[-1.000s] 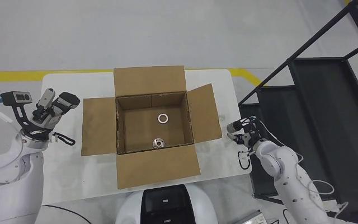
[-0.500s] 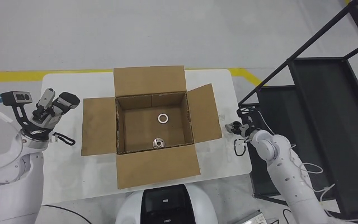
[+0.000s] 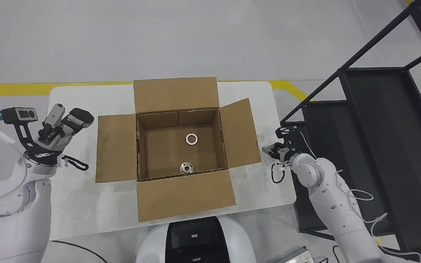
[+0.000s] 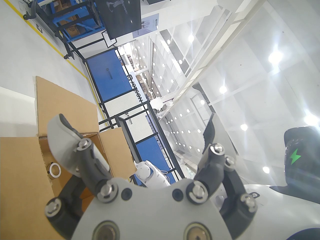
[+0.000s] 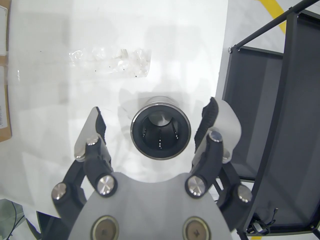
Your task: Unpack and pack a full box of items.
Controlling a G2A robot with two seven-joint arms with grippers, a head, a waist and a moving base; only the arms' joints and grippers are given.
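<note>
Movement is small here. In the top view our right gripper point(image 3: 276, 152) has slid a little way along the table point(image 3: 79, 197), toward the box point(image 3: 177, 95) and away from the dark rack point(image 3: 368, 112). Its arm has swung in with it. Our left gripper point(image 3: 69, 121) has not moved. It stays up in the air off the other side of the box, with its jaws wide and nothing in them.

From the right wrist we see why the small move matters. The right gripper point(image 5: 155, 112) now has a metal tube point(image 5: 160, 136) between its two fingers. The tube looks to be standing on its end on the table point(image 5: 150, 13), and we look right down its hole. The jaws are wide, one finger on each side, and neither one touches the tube. A clear bag point(image 5: 110, 62) lies flat on the table near by, past the tube.

The box sits open in the middle of the table. Down inside are a white ring point(image 3: 192, 139) and a round metal part point(image 3: 186, 167), well apart from each other.

We think the gripper is lined up now. The next thing would be to squeeze the tube and lift it. Shiny metal can slip, so the squeeze should be even.
</note>
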